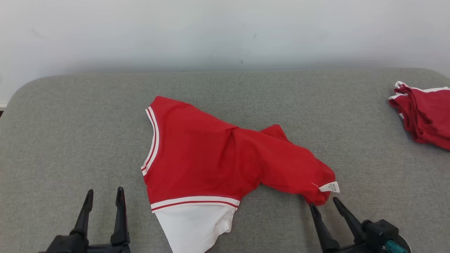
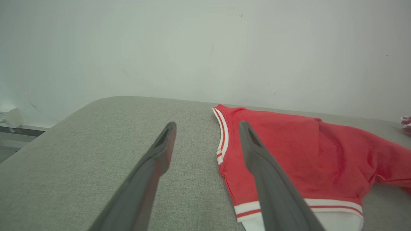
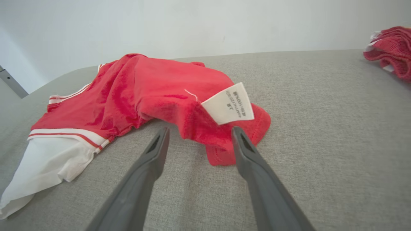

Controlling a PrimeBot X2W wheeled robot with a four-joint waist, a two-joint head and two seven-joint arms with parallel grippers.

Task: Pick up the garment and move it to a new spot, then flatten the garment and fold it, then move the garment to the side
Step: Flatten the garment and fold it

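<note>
The garment is a red top with white-and-red striped trim and a white lining, lying rumpled in the middle of the grey padded table. A white label sticks out at its right end. My right gripper stands open just in front of that end, its fingers apart on either side of the red hem, touching nothing. My left gripper is open at the lower left, a little way left of the garment's striped edge. The garment lies partly behind the left gripper's right finger.
A second heap of red cloth with white trim lies at the table's far right edge, also seen as red cloth. A pale wall rises behind the table. Bare grey surface stretches to the left and right of the garment.
</note>
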